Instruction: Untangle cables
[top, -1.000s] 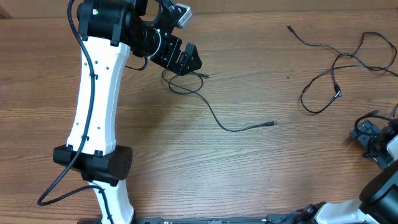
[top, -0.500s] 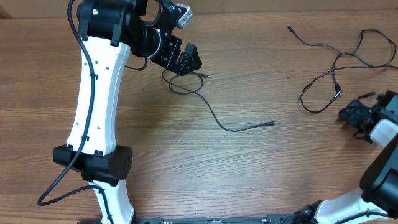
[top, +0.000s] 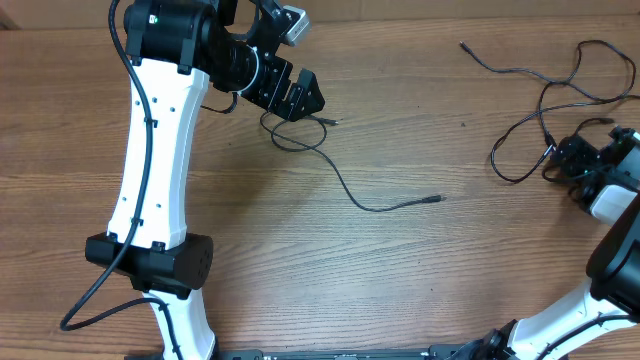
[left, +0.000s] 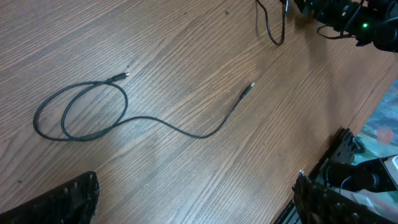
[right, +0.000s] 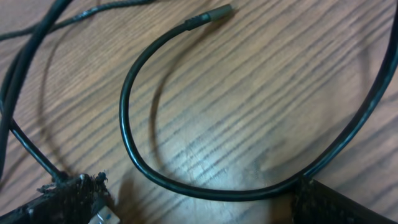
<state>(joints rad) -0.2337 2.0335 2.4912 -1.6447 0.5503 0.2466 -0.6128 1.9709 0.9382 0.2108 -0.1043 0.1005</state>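
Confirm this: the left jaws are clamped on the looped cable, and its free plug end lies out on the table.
Not clamped. The left wrist view shows the looped cable lying loose on the table, the left gripper open and clear of it. Its free plug end does lie out on the table.

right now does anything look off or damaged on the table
Nothing spilled or broken. The right-hand cables cross in loose loops beside the right gripper; the left cable lies in a loose loop with a long tail. The edge of the right gripper's finger pad looks ragged.
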